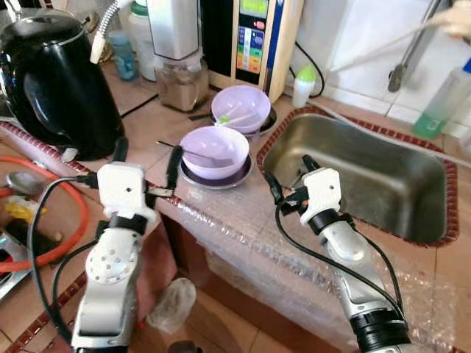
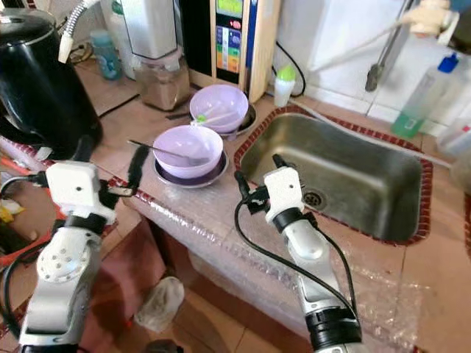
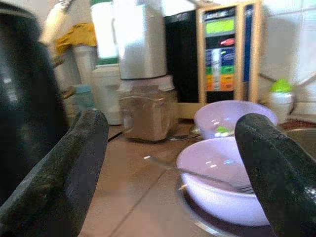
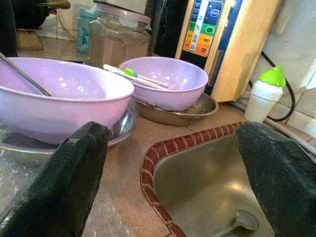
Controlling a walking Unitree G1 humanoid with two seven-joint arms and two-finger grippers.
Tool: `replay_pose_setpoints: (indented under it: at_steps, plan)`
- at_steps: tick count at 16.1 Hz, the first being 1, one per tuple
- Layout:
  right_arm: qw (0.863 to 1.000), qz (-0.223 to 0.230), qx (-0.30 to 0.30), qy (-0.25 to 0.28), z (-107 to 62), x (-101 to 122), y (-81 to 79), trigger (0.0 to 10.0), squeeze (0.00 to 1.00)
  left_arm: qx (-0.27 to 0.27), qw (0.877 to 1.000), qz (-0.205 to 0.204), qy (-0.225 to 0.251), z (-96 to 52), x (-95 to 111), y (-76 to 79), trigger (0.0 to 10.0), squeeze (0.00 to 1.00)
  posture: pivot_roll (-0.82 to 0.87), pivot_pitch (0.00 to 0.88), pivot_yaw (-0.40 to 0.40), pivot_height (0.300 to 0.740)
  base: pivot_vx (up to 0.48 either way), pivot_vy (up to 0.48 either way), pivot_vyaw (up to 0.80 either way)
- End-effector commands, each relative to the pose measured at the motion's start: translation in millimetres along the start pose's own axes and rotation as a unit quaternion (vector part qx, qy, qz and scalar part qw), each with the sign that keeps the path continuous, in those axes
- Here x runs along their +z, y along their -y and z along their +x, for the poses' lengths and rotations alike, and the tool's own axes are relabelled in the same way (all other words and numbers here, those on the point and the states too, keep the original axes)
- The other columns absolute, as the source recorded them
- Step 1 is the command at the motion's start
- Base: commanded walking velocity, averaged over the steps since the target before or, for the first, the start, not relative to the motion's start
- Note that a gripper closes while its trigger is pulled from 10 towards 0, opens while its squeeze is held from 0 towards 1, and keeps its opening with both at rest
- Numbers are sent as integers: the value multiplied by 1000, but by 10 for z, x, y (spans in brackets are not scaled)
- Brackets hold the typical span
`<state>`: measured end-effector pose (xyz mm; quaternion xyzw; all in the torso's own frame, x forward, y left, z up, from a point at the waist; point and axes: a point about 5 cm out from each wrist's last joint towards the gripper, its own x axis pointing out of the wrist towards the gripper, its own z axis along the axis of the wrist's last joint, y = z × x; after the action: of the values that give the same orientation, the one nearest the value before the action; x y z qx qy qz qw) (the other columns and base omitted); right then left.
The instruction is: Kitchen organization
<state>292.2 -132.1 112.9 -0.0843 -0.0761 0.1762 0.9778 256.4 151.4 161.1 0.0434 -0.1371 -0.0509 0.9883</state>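
Two lilac bowls stand on the counter left of the sink (image 1: 412, 220). The near bowl (image 1: 224, 141) rests on a metal plate and holds a metal fork (image 3: 197, 174). The far bowl (image 1: 243, 107) also sits on a metal plate, with a white and green utensil (image 4: 136, 76) inside. My left gripper (image 1: 147, 158) is open and empty at the counter's front edge, just left of the near bowl. At the sink's near left corner my right gripper (image 1: 290, 175) is open too, holding nothing. A spoon (image 4: 238, 222) lies on the sink bottom.
A black kettle (image 1: 55, 73) stands at the left, close to my left gripper. Behind the bowls are a jar of brown powder (image 1: 180, 84), a water purifier (image 1: 254, 37) and a small green-capped bottle (image 1: 303, 84). A green bottle (image 1: 438, 107) is behind the sink. An orange hose (image 1: 73, 220) lies low on the left.
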Motion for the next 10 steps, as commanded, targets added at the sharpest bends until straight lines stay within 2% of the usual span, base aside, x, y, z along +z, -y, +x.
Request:
replay_pose_setpoints:
  at_steps: [1,2,4,8,10]
  plan:
    - [1000,2,-1,7,14,27,26,10000,0,10,1000,-5,9,58,47,-29,10000,0,27,0,-12,740,0,0,0]
    - [1000,2,-2,7,15,29,29,10000,0,16,1000,-7,9,87,51,-58,10000,0,25,0,-10,740,0,0,0]
    - [1000,2,-3,8,8,28,26,10000,0,51,998,-44,-7,154,8,-154,10000,0,23,0,-7,740,0,0,0]
    - [1000,-1,-11,6,-33,23,39,10000,0,81,992,-94,-23,286,-52,-272,10000,0,3,0,5,740,0,0,0]
    - [1000,0,-11,5,-69,25,39,10000,0,91,986,-138,-34,380,-87,-307,10000,0,-14,0,14,740,0,0,0]
